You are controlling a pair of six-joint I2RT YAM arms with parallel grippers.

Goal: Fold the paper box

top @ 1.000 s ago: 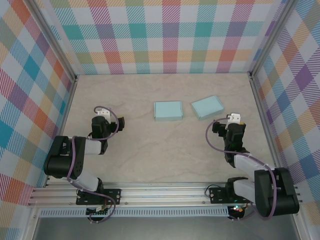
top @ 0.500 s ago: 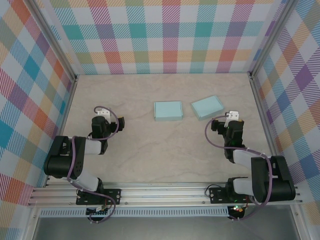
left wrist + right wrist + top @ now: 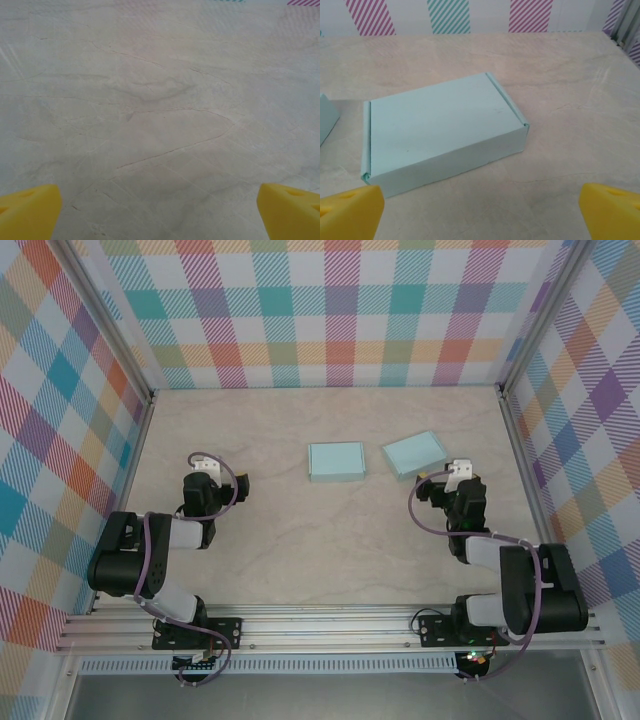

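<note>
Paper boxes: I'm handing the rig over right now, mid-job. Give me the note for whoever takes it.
Left gripper: open, holding nothing, over the bare table on the left.
Right gripper: open, holding nothing, just short of the right paper box.
Centre paper box: lies flat, apart from the right one.
Done: both boxes look closed; neither is gripped.
Left: any fold not yet made; the right arm looks best placed.

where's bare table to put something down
Free: middle, from left box and right box down to arm bases; far strip behind them to the back wall; table ahead of the left hand. Crowded: around the right box, right hand close beside it.
</note>
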